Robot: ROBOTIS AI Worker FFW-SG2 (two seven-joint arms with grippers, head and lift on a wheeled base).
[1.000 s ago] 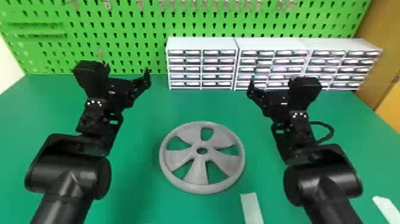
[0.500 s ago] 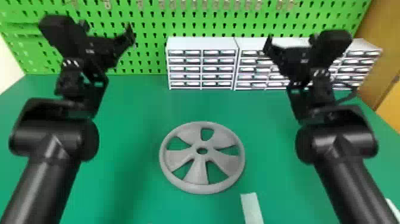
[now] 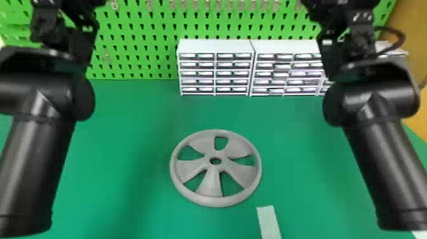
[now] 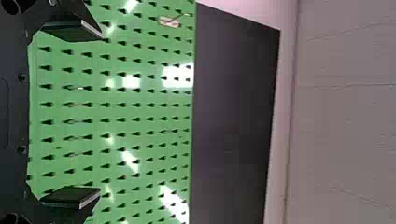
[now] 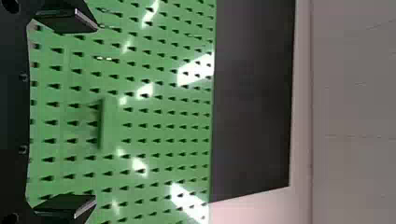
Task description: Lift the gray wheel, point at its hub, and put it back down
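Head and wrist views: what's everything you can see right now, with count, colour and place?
Wheel: one, gray, flat on the table
Table: one, green, under the wheel
Strips: two, pale, one near the wheel, one at the near right corner
Drawer units: three, white, in a row behind the wheel, the third partly hidden
Pegboard: one, green, at the back
Hooks: several, metallic, on the pegboard
Side panel: one, brown, far right
Dark panel: one, beyond the pegboard
Wall: pale, past the dark panel
Left arm, right arm: black, either side
Left pincer, right pincer: black, open, before the pegboard
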